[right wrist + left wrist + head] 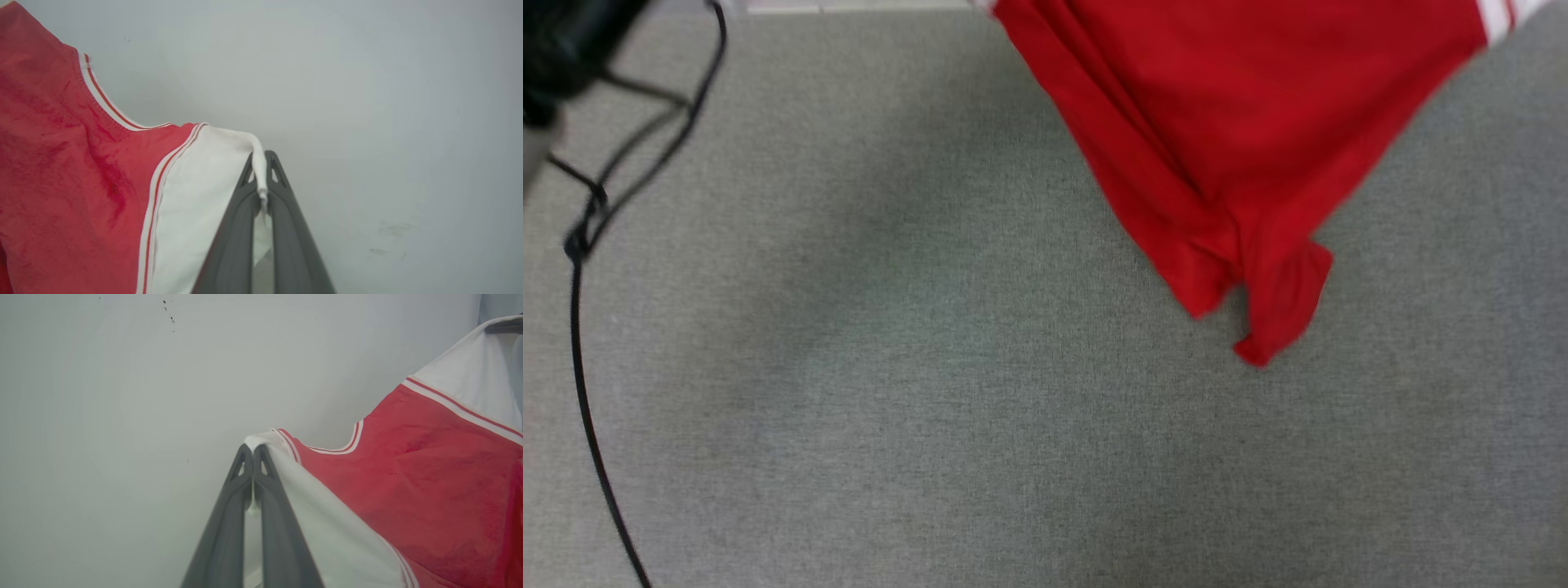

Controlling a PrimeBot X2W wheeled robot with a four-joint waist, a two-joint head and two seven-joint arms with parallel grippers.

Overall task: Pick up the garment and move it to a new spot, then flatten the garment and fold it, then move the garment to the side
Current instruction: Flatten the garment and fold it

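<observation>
Black cable (574, 327) on grey carpet (931, 408), pale wall (122, 396).

My head cam looks steeply down on the grey surface (931, 408), with the garment (1233, 122) cut off at top right. Each wrist cam looks along its own fingers (220, 539), close up, toward a pale wall (122, 375). All three share the garment.

You're in what looks like a lab or test room, operator. Grey felt-like surface (931, 392), loose black cable (578, 343) trailing over it, blurred dark equipment (564, 41) in the corner, plain pale wall (122, 396) with small scuff marks (388, 232). Can't narrow it further.
</observation>
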